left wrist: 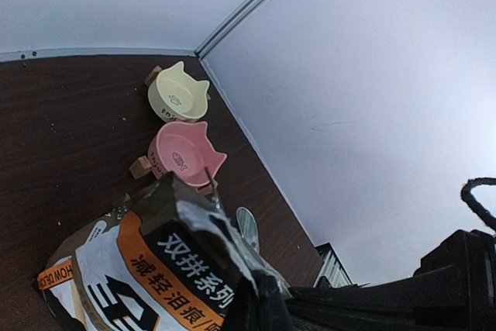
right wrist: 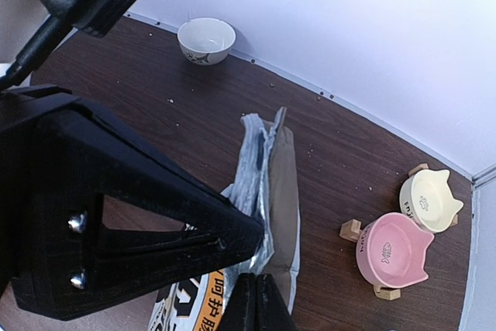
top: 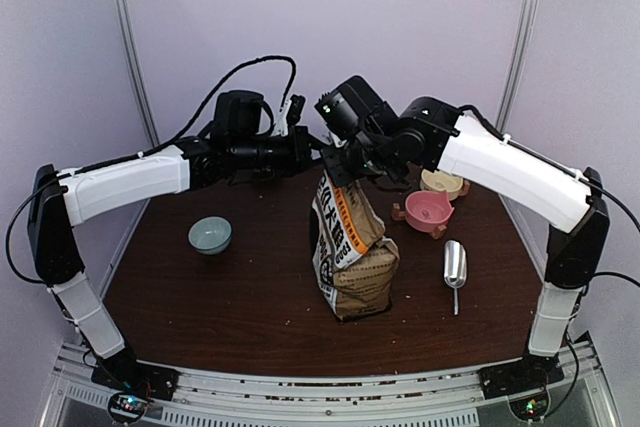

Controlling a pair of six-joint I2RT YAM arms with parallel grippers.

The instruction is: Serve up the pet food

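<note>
The brown kraft pet food bag [top: 352, 252] stands upright mid-table, its top crumpled and drawn up. The kibble is hidden inside it. My left gripper [top: 314, 154] reaches in from the left and is shut on the bag's torn top edge; in the left wrist view [left wrist: 263, 291] the silver lining runs into its fingers. My right gripper [top: 339, 166] comes from the right and is shut on the other side of the same top edge [right wrist: 267, 184]; its closed fingers [right wrist: 258, 281] sit right beside the left gripper's black body [right wrist: 155, 222].
A pink cat-shaped bowl [top: 428, 211] and a cream one [top: 443, 183] stand on wooden feet right of the bag. A metal scoop [top: 455, 265] lies in front of them. A pale green round bowl [top: 210, 235] sits at the left. Crumbs dot the dark table.
</note>
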